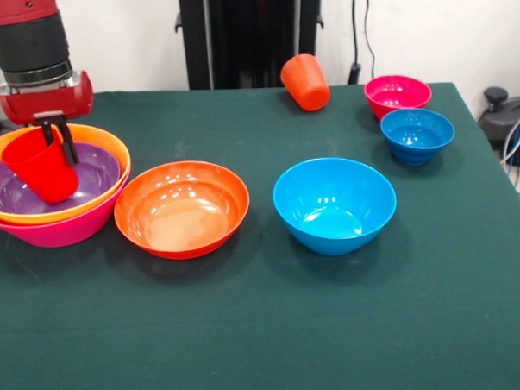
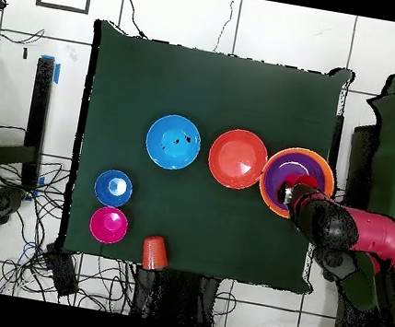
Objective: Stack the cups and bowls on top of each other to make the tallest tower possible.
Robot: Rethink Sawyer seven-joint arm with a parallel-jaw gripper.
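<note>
With the purple plastic bowl (image 1: 18, 193) nested in yellow-orange (image 1: 102, 141) and pink (image 1: 63, 231) ones, the gripper (image 1: 57, 143) grasps the red tapered cup (image 1: 41, 166) over this tower, leaving red-orange bowl (image 1: 181, 207), blue bowls (image 1: 334, 205), magenta bowl (image 1: 397, 92) and orange cup (image 1: 305, 82) unstacked.

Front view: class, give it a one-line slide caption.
Gripper fingers hold red cup tilted over purple bowl in the nested tower.
</note>
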